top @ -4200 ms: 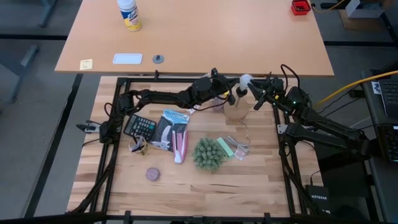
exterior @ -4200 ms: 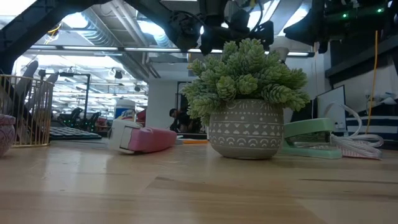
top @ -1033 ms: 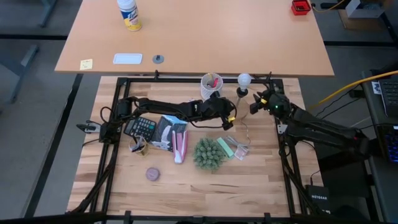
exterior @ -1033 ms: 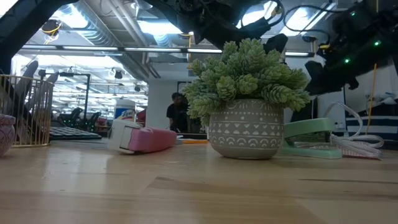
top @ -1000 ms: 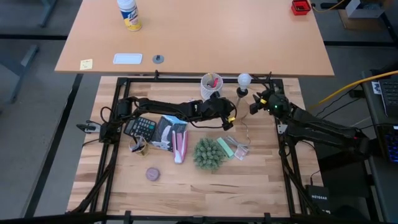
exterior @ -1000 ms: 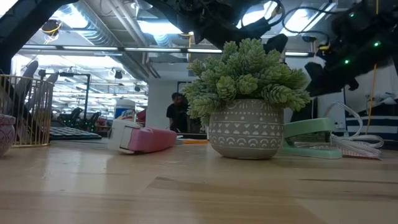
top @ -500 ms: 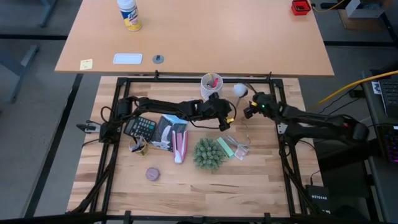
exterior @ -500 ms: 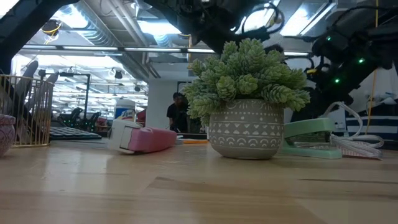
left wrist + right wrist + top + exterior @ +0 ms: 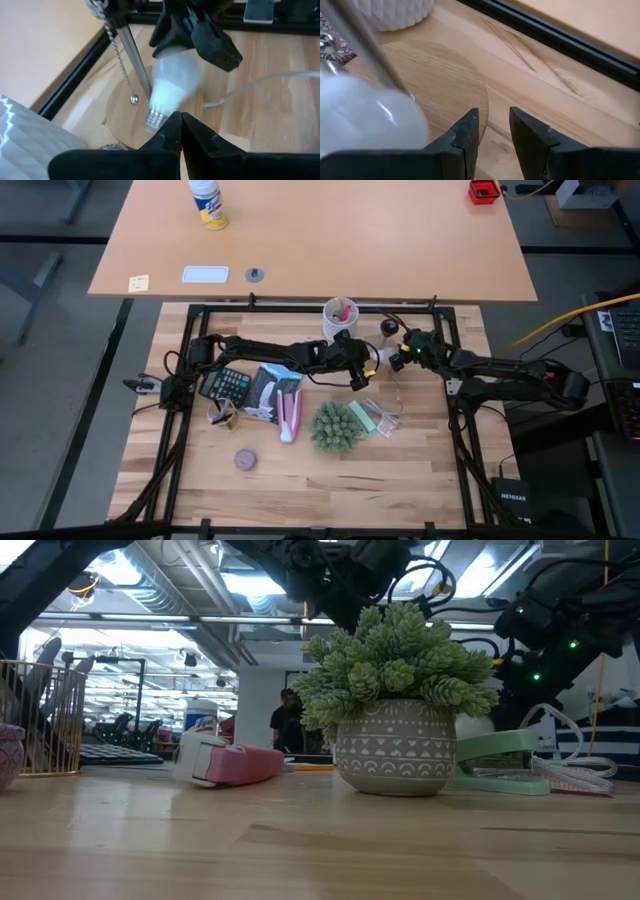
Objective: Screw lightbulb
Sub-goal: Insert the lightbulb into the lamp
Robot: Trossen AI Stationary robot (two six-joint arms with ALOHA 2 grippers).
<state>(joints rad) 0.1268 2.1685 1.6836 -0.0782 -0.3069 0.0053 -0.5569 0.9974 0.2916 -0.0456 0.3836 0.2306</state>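
Observation:
The lightbulb (image 9: 172,82), white with a silver screw base (image 9: 154,119), is coming down loose beside the lamp's metal rod (image 9: 134,52), base down over the wooden disc (image 9: 117,117). My right gripper (image 9: 394,360) is part open above it. The lamp's black socket (image 9: 388,328) stands bare on top of the rod, and a pull chain (image 9: 120,60) hangs beside it. My left gripper (image 9: 180,122) is shut and holds nothing, a little short of the bulb on the near-left side. My right gripper holds nothing, coming from above and slanting down. Its own dark fingers (image 9: 215,45) stand apart with nothing between them. The bulb is coming down tilted below them, screw base lowest; whether the base touches the disc, I cannot tell.
A white ribbed cup (image 9: 338,315) with pens stands right beside the lamp. A potted plant (image 9: 335,428), a green stapler (image 9: 362,418) and a white cord (image 9: 395,395) lie nearer. A pink thing (image 9: 290,415) and a calculator (image 9: 228,383) lie left. Black frame rails (image 9: 300,308) edge the table.
My right gripper has sunk and gone toward the table's left and near side, tipping farther down. The lightbulb has come down loose after it, from up at the lamp's top to low beside the rod over the disc, and the socket now shows bare.

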